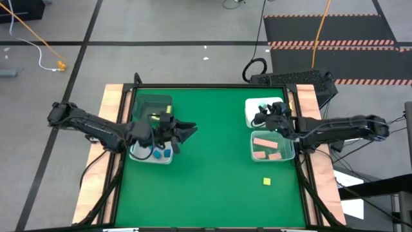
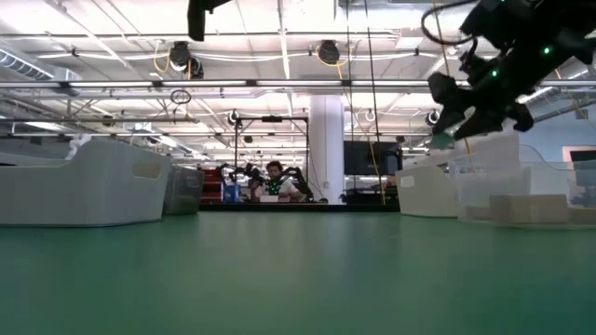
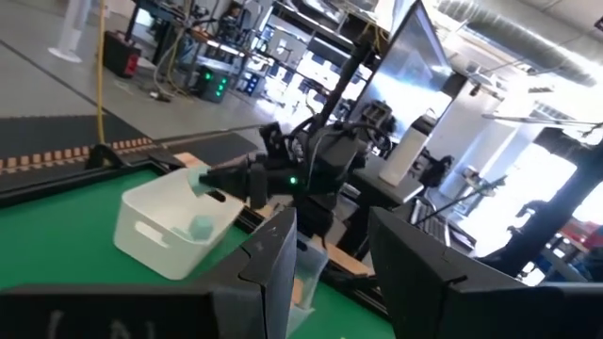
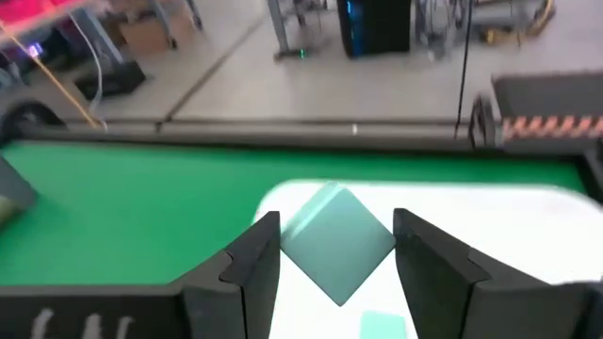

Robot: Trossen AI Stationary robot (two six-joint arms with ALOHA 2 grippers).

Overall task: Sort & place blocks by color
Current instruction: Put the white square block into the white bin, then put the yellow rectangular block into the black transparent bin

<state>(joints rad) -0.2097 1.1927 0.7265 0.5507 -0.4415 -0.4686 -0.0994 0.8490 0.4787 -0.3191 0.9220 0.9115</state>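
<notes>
Mint-green block sits squeezed between the two fingers of my right pincer, turned on its corner like a diamond, and I am holding it just above the white bin at the far right of the green surface. Another mint-green piece already lies in that white bin, so green has its home there. Next to it, nearer the front, a clear bin holds salmon-pink blocks. On the other side, a white bin has blue blocks in it, and a dark bin stands just behind that one; I can see something yellow by its near edge, but I cannot tell if it is a block. My left pincer hangs above the surface beside those left bins, a little apart at the fingers, with nothing between them. One yellow block is alone on the surface near the front right, outside every bin. So I think most of the sorting is done: this green block needs to go down into the white bin, and the yellow one needs picking up and putting with its color. I can read no words or labels on the bins or blocks.
</notes>
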